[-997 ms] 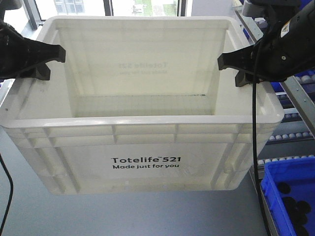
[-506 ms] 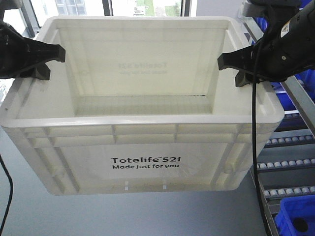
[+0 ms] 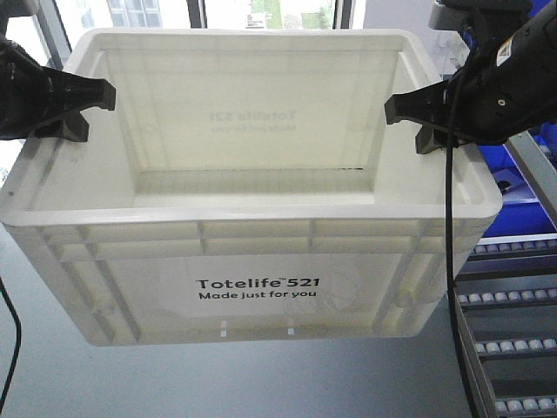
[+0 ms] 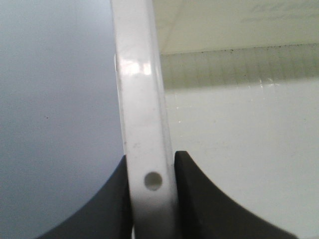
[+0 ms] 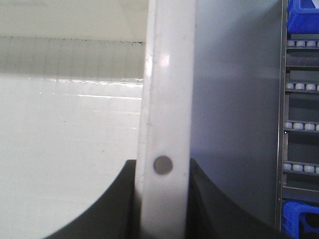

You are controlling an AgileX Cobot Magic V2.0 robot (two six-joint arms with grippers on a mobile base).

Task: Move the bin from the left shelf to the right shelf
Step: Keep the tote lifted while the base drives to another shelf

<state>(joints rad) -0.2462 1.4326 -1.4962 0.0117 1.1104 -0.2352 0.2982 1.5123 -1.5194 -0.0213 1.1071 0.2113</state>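
— Where is the large white rectangular plastic tote?
— Between the two arms, just left of the grey roller shelf. It seems to hang clear of the grey floor, though its underside is hidden.
— And the grippers?
— The left gripper has its jaws closed tight on the left rim, one finger on each side. The right gripper pinches the right rim likewise.
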